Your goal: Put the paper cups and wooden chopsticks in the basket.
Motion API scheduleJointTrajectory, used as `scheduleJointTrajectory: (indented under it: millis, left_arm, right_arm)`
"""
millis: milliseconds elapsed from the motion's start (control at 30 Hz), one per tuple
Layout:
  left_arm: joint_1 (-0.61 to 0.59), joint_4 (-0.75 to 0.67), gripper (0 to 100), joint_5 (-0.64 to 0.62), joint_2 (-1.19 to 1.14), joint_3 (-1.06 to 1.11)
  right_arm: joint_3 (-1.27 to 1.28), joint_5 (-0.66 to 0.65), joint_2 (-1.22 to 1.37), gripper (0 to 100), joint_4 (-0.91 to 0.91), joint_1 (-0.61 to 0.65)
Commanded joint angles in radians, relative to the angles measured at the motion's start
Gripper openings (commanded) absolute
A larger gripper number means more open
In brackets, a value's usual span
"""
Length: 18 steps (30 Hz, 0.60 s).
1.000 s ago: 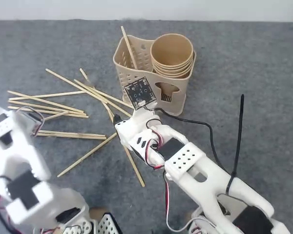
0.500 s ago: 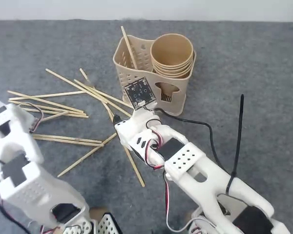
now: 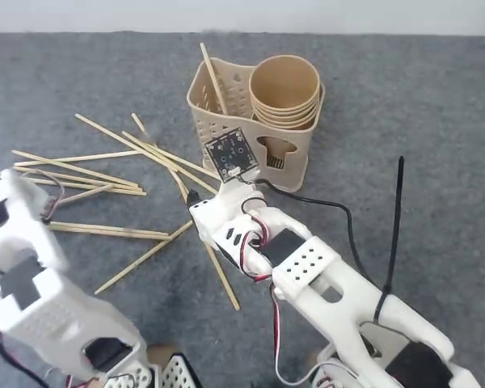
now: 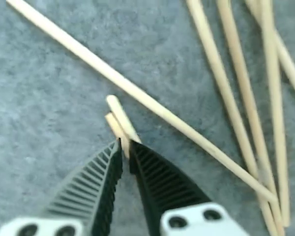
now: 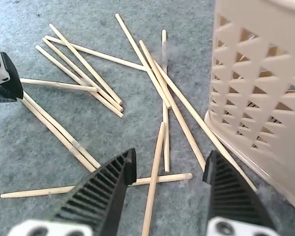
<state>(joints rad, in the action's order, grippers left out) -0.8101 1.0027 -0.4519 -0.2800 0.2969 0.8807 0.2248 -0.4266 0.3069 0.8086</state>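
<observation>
**High view.** Basket (image 3: 226, 121): beige perforated plastic with two compartments, standing on grey carpet (image 3: 404, 105). One compartment holds a nested stack of tan paper cups (image 3: 284, 85). The other holds one wooden chopstick (image 3: 212, 77), leaning tilted. Loose chopsticks (image 3: 149, 153): slim pale sticks, scattered and crossed on the carpet beside the basket. White left arm (image 3: 32, 283) is at their outer edge; white right arm (image 3: 291, 259) is in front of the basket.

**Left wrist view.** Left gripper (image 4: 126, 145): black ribbed fingers, closed together and holding nothing, just by the ends of a chopstick pair (image 4: 119, 115). A long stick (image 4: 137, 96) lies crosswise just beyond the pair's tips.

**Right wrist view.** Right gripper (image 5: 171, 155): jaws wide apart and holding nothing, above the loose chopsticks. The basket wall, with triangular cut-outs, is just beside one finger.
</observation>
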Motion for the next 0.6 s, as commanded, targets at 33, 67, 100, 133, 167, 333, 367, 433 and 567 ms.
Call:
scheduleJointTrajectory:
  millis: [33,67,100,133,167,333,367,433,567]
  left_arm:
    - [-0.029,-0.038,13,0.014,0.006,-0.024]
    - [-0.029,-0.043,14,0.014,0.006,-0.019]
    - [-0.029,-0.046,15,0.014,0.006,-0.016]
    - [-0.026,-0.046,15,0.014,0.006,-0.016]
    - [-0.026,-0.049,15,0.014,0.006,-0.016]
    - [-0.026,-0.146,15,0.014,-0.052,-0.002]
    - [-0.026,-0.155,15,0.015,-0.077,-0.010]
    - [-0.025,-0.126,15,0.017,-0.121,-0.054]
    - [-0.018,-0.035,15,0.017,-0.206,-0.159]
  right_arm:
    - [-0.005,-0.020,-0.038,23.1,-0.018,0.004]
    - [-0.005,-0.020,-0.038,23.1,-0.018,0.004]
    - [-0.005,-0.020,-0.038,23.1,-0.018,0.004]
    - [-0.005,-0.020,-0.038,23.1,-0.018,0.004]
    - [-0.005,-0.020,-0.038,23.1,-0.018,0.004]
    - [-0.005,-0.020,-0.038,23.1,-0.018,0.004]
    - [-0.005,-0.020,-0.038,23.1,-0.018,0.004]
    - [-0.005,-0.020,-0.038,23.1,-0.018,0.004]
    - [-0.005,-0.020,-0.038,23.1,-0.018,0.004]
